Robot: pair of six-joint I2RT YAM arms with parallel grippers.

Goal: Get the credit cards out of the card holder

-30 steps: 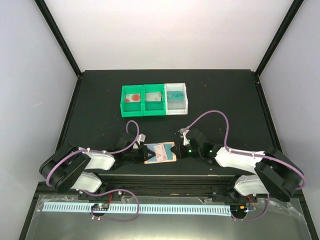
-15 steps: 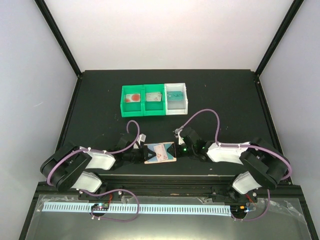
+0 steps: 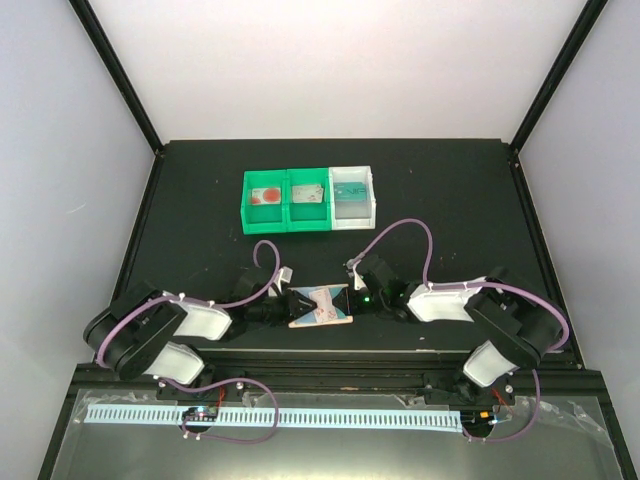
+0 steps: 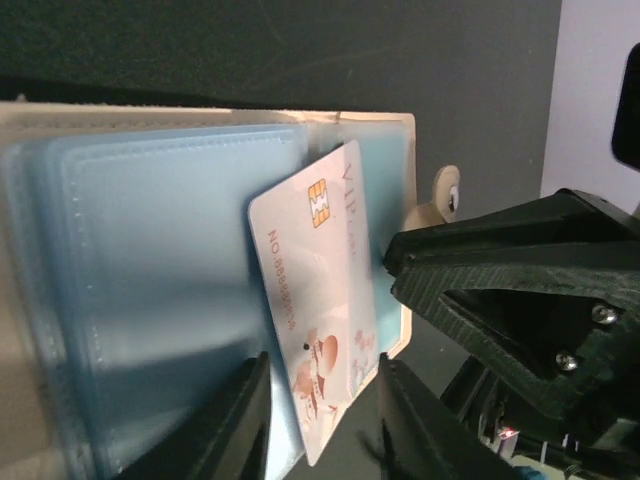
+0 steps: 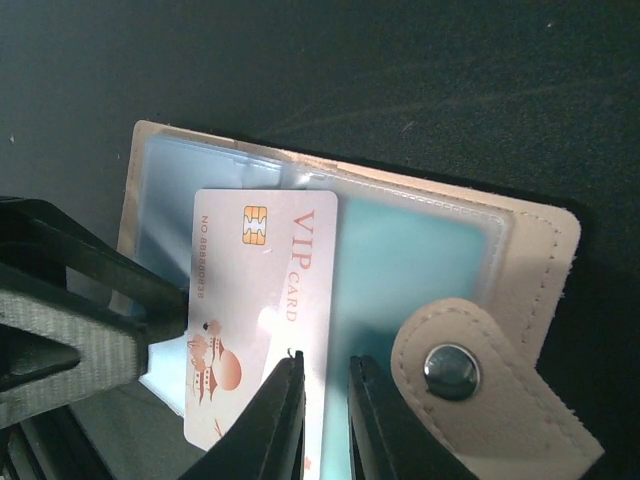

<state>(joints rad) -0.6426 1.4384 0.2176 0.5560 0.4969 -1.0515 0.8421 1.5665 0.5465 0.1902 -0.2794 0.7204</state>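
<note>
Black table [image 3: 200, 200]; left pincer [image 3: 297, 303], right pincer [image 3: 350, 298] low beside card holder [image 3: 325, 316]

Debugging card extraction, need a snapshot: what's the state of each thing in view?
card holder: open, lying flat.
snap tab: undone.
VIP card: skewed on the holder, one end past its edge.
left gripper: open, astride that end.
right gripper: jaws nearly together at the card's long edge; grip unclear.
green bins: red-marked card in one, grey card in the other.
white bin: holds teal card.
</note>
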